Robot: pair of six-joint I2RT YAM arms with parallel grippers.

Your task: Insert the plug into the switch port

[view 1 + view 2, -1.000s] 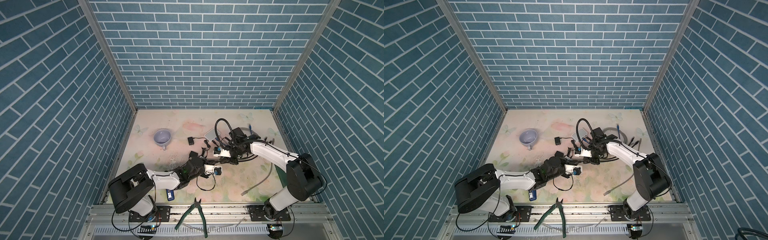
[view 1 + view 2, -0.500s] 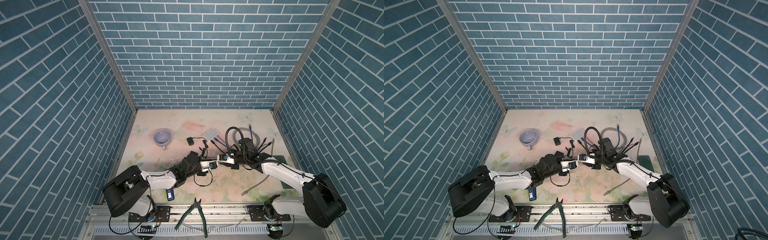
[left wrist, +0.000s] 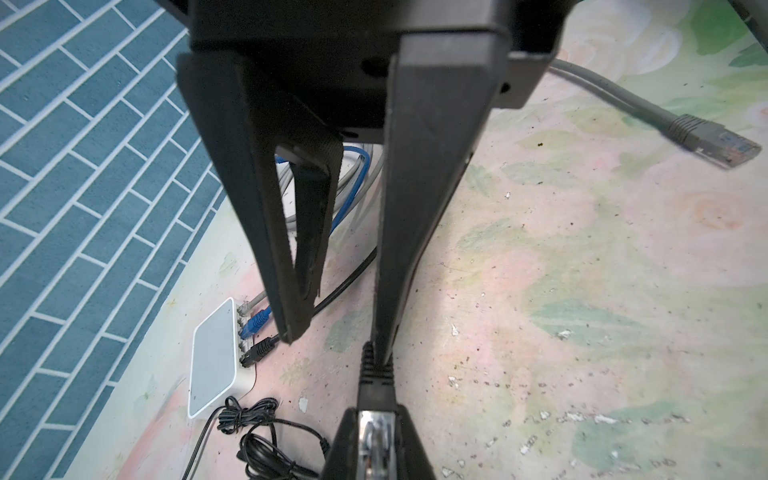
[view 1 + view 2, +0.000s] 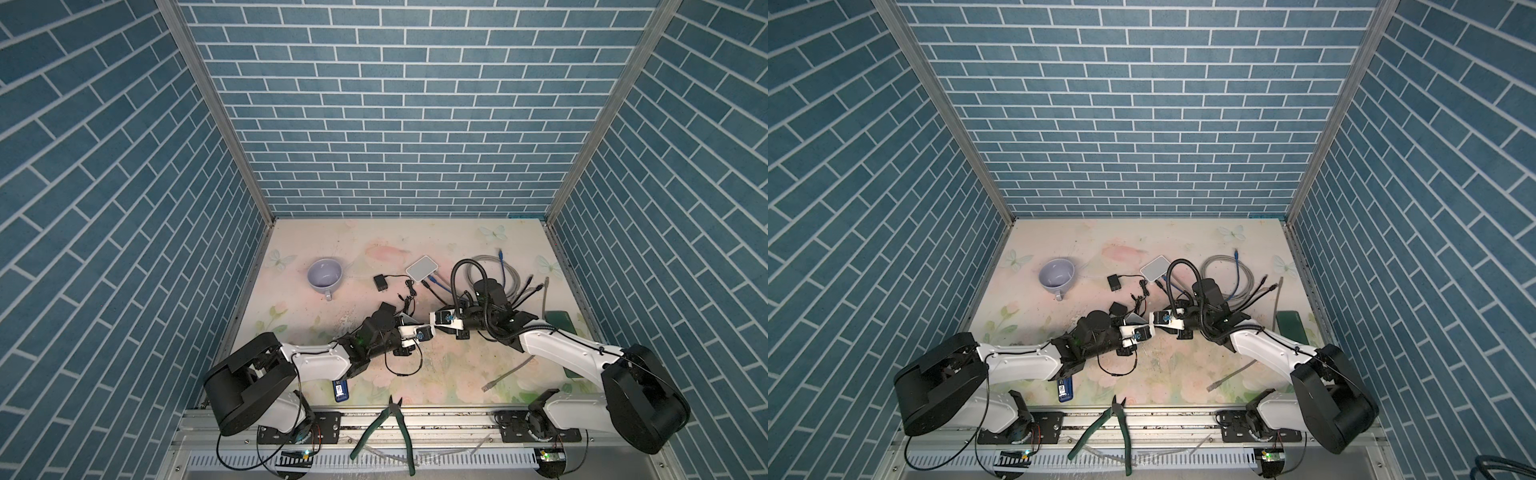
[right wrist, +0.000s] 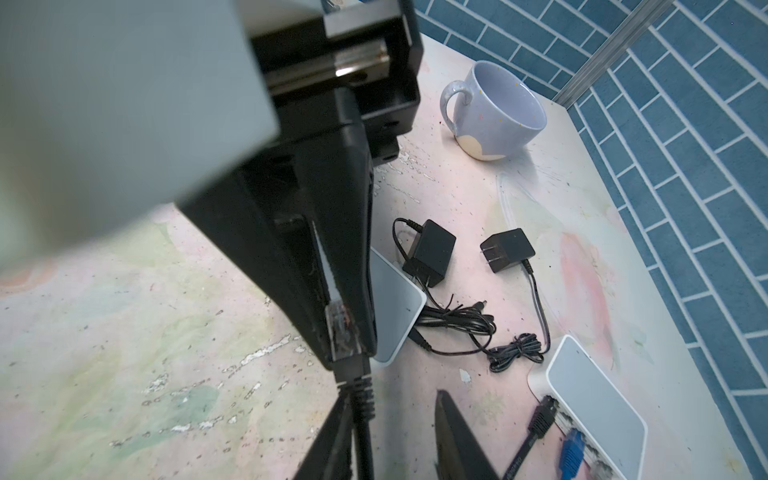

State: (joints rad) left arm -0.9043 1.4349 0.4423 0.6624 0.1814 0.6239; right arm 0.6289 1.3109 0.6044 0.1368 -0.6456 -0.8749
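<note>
Left gripper [image 5: 347, 353] clenched on a light, clear plug [image 5: 338, 324]; its black cable [image 5: 363, 440] looks limp; right gripper [image 3: 334, 343] released beside it; the stiff boot [image 5: 355, 378] seems the safest hold.

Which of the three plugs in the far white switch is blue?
The middle plug: it sits between the grey plug and the black plug along one edge of the switch.

The mug [image 4: 324, 274] lies left of the switch [image 4: 422, 267], cables [image 4: 503, 272] right.
</note>
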